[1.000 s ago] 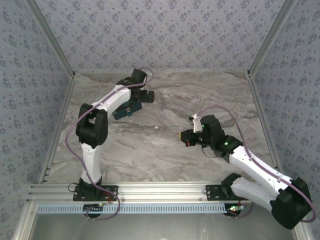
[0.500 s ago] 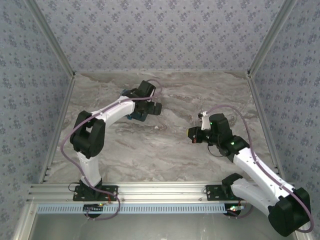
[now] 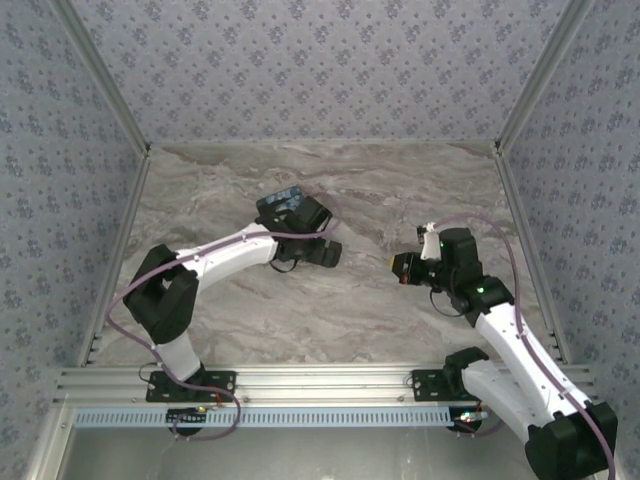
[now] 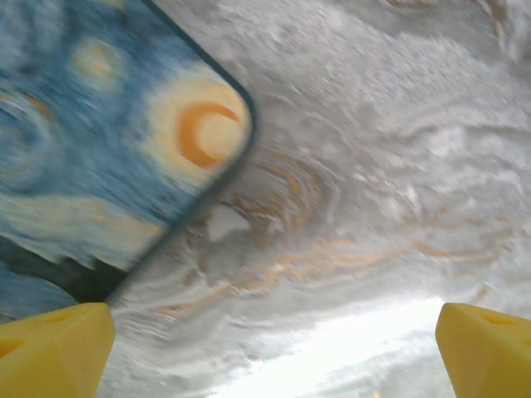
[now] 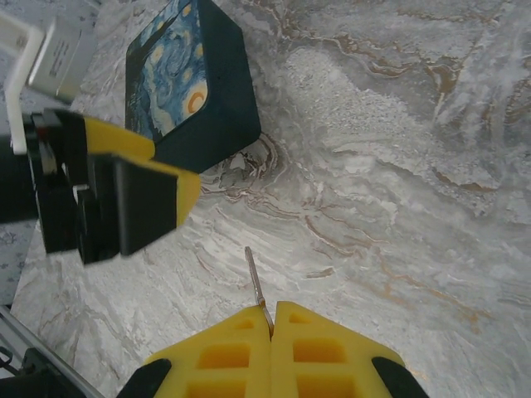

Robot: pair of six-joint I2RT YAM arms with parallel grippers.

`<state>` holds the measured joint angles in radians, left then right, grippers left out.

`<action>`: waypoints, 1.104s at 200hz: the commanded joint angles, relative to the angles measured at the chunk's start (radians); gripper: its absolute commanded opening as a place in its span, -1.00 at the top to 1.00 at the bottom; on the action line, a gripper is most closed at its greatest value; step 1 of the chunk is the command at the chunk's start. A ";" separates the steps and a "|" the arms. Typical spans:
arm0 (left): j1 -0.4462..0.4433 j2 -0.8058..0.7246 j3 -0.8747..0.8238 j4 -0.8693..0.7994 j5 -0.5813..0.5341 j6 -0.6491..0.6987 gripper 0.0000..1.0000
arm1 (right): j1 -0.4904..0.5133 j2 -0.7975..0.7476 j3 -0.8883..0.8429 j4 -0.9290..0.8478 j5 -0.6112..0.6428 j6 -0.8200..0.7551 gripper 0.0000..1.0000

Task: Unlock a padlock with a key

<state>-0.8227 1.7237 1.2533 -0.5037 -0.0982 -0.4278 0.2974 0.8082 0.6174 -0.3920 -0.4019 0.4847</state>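
Observation:
My right gripper [image 5: 272,315] is shut on the key [image 5: 255,280], whose thin silvery blade sticks out forward over the marble. In the top view this gripper [image 3: 400,267] hovers right of centre. My left gripper [image 4: 270,348] is open wide, its yellow fingertips [image 4: 54,348] at the frame corners with only marble between them. It hangs mid-table [image 3: 322,250], just in front of the blue starry-night box [image 3: 285,198]. The right wrist view has the left gripper [image 5: 124,199] beside the box [image 5: 195,79]. The padlock is out of view.
The marble table [image 3: 400,190] is walled by patterned panels on three sides, with an aluminium rail [image 3: 320,380] along the near edge. The box corner [image 4: 124,149] lies flat at the upper left of the left wrist view.
The left arm has swung right and toward the middle, off the box, which now sits farther back-right. The right gripper has drifted right and back a little, still holding the key.

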 commanded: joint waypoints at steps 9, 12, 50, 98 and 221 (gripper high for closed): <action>-0.076 -0.020 0.003 0.001 -0.001 -0.065 -0.99 | -0.037 -0.031 -0.009 -0.063 -0.033 -0.017 1.00; -0.082 -0.016 0.003 0.003 0.000 -0.067 -0.99 | -0.040 -0.032 -0.009 -0.066 -0.036 -0.018 1.00; -0.097 -0.007 0.034 0.004 -0.067 -0.064 -0.99 | -0.061 -0.040 -0.013 -0.074 -0.060 -0.020 1.00; -0.004 -0.032 0.084 -0.049 -0.124 -0.007 -0.99 | -0.062 -0.040 -0.022 -0.063 -0.069 -0.012 1.00; 0.117 0.049 0.060 -0.065 -0.110 0.039 -0.99 | -0.061 -0.041 -0.028 -0.063 -0.063 -0.008 1.00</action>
<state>-0.7021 1.7329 1.3094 -0.5499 -0.2165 -0.4080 0.2417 0.7784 0.5980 -0.4393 -0.4534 0.4808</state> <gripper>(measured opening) 0.994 0.053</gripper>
